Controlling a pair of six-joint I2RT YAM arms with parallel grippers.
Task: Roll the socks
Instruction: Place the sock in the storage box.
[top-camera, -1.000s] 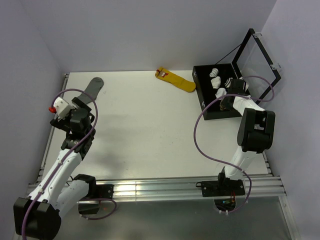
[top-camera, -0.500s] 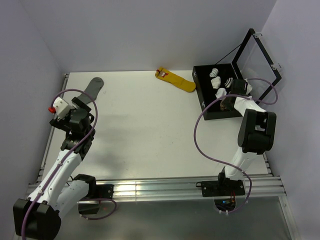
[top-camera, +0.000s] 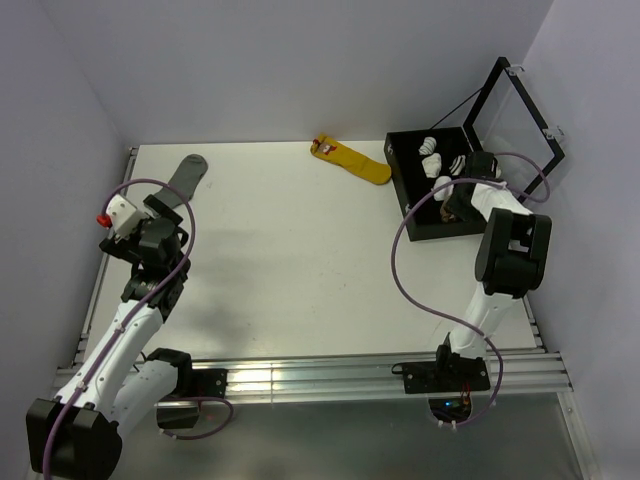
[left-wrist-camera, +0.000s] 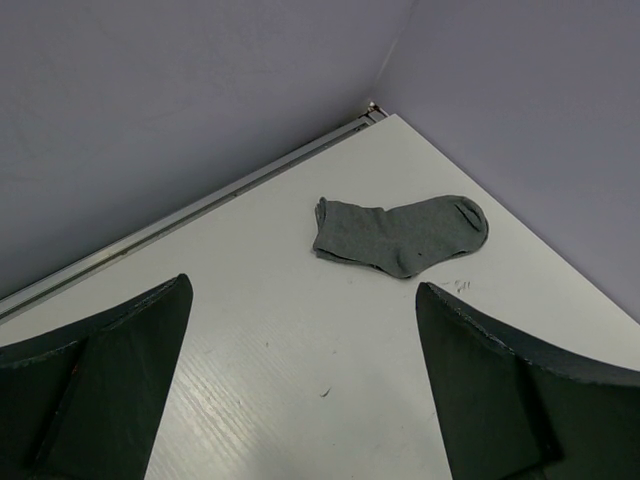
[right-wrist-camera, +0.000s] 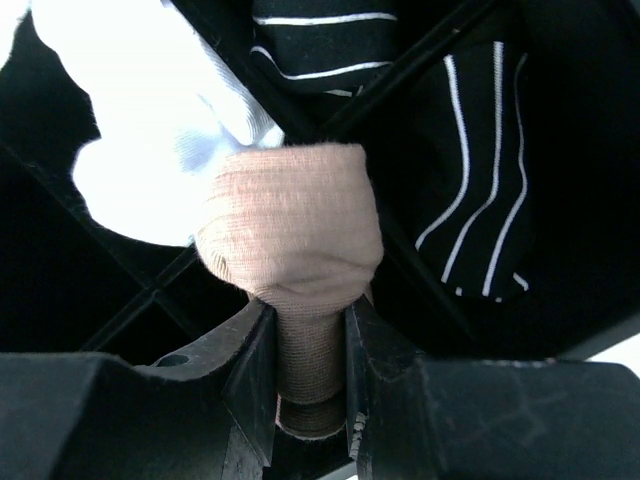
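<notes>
Now the right gripper (right-wrist-camera: 308, 330) is clamped on the rolled tan sock (right-wrist-camera: 290, 225), which sticks straight out past the jaws and hangs over the box (top-camera: 400, 190), just above a crossing of dividers (right-wrist-camera: 410, 60), so which compartment lies under it is unclear. The left gripper (left-wrist-camera: 305, 390) gapes empty over the desk (left-wrist-camera: 280, 330), well apart; release looks like the right arm's job.

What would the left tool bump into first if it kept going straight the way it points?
Most likely the wall beyond the table ahead of the open left tool. Depth is hard to judge.
</notes>
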